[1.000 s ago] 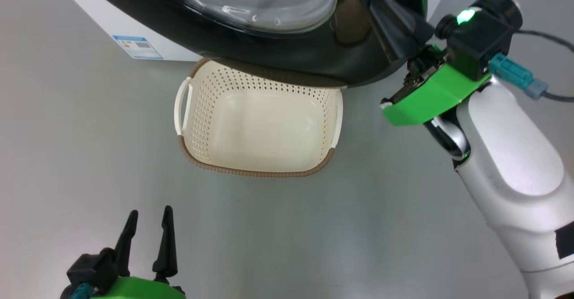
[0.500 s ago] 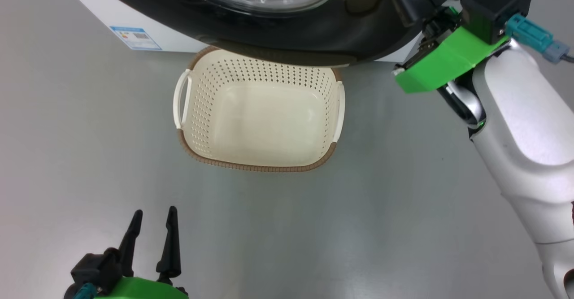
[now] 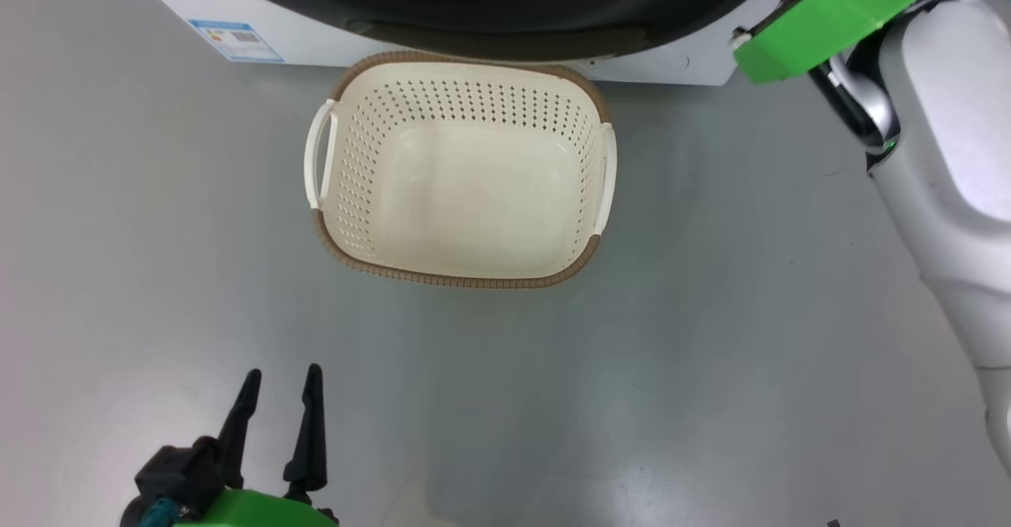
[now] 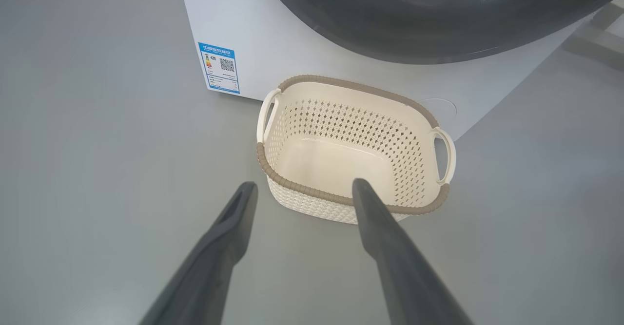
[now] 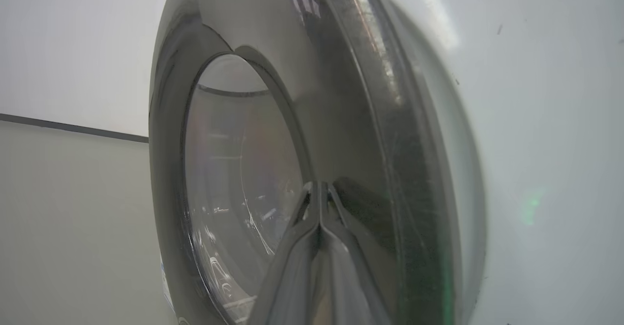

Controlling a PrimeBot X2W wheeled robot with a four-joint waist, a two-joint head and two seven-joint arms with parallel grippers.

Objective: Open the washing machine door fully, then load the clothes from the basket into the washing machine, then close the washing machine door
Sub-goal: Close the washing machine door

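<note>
The cream basket (image 3: 466,278) with its brown rim stands on the floor, with nothing inside it. No clothes are in view. Just behind it rises the white washing machine (image 3: 316,37), whose glossy black washing machine door (image 3: 505,13) lies nearly flat against the front. In the right wrist view my right gripper (image 5: 319,184) is shut, its tips pressed on the door's black ring (image 5: 341,96) beside the glass window. My left gripper (image 3: 283,371) hangs open, with nothing in it, low in front of the basket (image 4: 360,87).
Smooth grey floor (image 3: 750,353) runs all round the basket. A small blue label (image 3: 235,40) sits on the machine's lower left front. My pale right forearm (image 3: 948,156) with its green wrist mount reaches up along the right side.
The door has swung back towards the machine front, uncovering the basket's far rim. My right arm has followed it up and away. The left gripper has hardly moved.
</note>
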